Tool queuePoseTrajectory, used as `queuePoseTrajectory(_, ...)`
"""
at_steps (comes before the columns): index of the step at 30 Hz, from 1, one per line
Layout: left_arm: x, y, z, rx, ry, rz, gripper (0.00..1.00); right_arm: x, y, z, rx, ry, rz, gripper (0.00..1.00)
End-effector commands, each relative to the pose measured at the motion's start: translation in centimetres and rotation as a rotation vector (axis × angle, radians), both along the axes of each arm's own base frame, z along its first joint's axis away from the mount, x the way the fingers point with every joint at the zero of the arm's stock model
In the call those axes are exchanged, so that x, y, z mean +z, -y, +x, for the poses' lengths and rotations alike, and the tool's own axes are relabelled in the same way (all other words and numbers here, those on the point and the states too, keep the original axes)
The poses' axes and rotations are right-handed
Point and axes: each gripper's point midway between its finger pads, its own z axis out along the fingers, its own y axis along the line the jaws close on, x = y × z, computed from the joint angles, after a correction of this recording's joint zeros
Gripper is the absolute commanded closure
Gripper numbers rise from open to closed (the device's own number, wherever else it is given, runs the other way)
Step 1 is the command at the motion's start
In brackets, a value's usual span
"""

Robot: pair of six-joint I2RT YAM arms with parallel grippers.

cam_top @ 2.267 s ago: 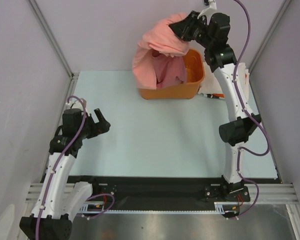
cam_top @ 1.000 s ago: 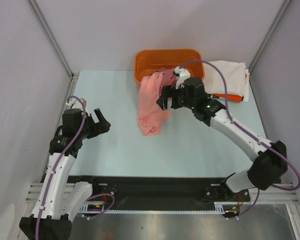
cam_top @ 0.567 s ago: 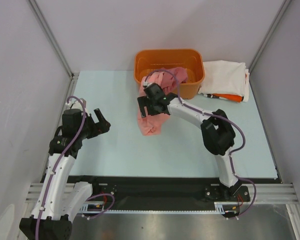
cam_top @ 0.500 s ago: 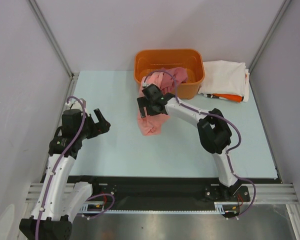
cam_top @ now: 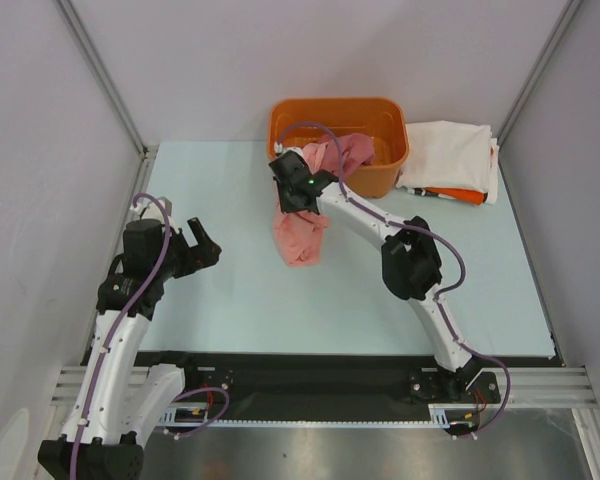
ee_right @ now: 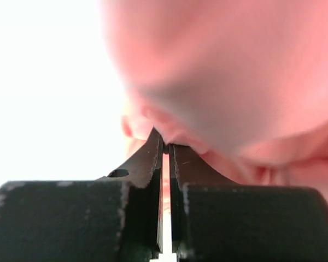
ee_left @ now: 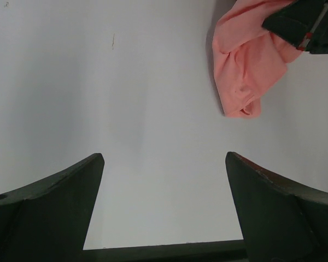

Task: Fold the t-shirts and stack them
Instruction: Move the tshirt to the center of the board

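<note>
"Right pincer — is it shut?"

"Nearly all the way. Its two fingers are pressed close, with only a thin strip of pink cloth between them. It has hold of the salmon-pink shirt."

"Where is that shirt?"

"It hangs down from the pincer in a bunch, and its low end lies on the desk. That spot is a little in from the far edge, about halfway between the left and right edges, just in front of the orange tub."

"And the other pincer?"

"The left pincer is wide open and holds nothing. It is over the desk near the left edge, well apart from the shirt."

"Are there more shirts?"

"Yes — a rose-pink shirt hangs over the near wall of the tub, partly inside it. A folded cream-white shirt lies by the far right corner, just beside the tub. It sits on top of an orange shirt, and only a strip of the orange one shows."
</note>
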Motion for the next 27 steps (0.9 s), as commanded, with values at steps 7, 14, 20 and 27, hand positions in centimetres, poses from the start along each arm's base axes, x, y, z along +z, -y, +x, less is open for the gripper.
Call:
queuePoseTrajectory(7,0.5,-0.2,0.1,0.012,0.020,0.010,0.00,30.2,-6.2,-7.7,0.320,0.494,0.351,1.00)
queuePoseTrajectory(14,0.5,-0.5,0.1,0.025,0.022,0.015,0.00,38.2,2.0,-15.2,0.300,0.669,0.488,1.00)
queuePoseTrajectory(20,0.4,-0.4,0.1,0.024,0.017,0.012,0.00,28.9,14.8,-13.1,-0.057,0.533,0.434,1.00)
queuePoseTrajectory(27,0.2,-0.4,0.2,0.023,0.006,0.012,0.00,16.9,26.1,-10.7,-0.413,0.249,0.236,0.16)
